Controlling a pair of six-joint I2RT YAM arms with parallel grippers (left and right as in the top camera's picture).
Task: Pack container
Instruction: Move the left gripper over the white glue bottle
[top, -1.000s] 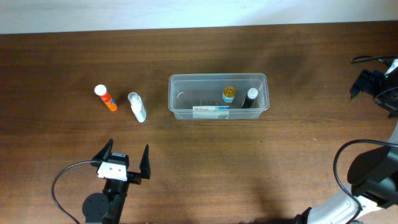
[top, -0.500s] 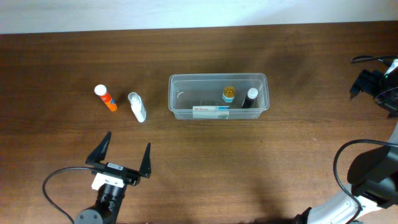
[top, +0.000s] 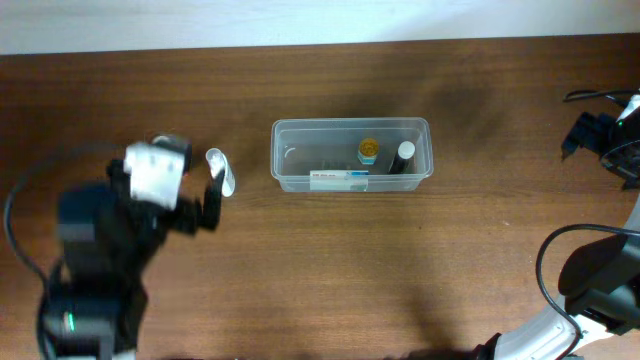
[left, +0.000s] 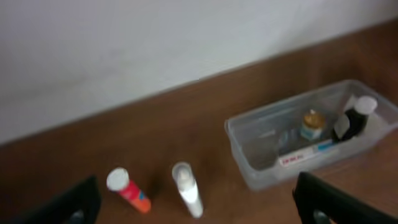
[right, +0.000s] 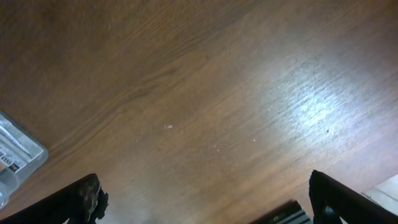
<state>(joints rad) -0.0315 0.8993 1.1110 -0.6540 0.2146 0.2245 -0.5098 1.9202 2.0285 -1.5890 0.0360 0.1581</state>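
Clear container, orange white-capped tube, brown table

An orange tube with a white cap and a white bottle are seen lying side by side, apart, on the brown wooden counter. A white wall is seen behind.

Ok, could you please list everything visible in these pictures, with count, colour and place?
table: one, brown wood, under everything
container: one, clear, table centre
gold-capped bottle: one, small, inside container
dark bottle: one, white cap, inside container, right of it
box: one, white label, inside container, near side
white bottle: one, on table, left of container
orange tube: one, white cap, left of white bottle
left arm: one, black, blurred, over table's left part
left fingers: two, black, wide apart, empty
right fingers: two, black, wide apart, empty
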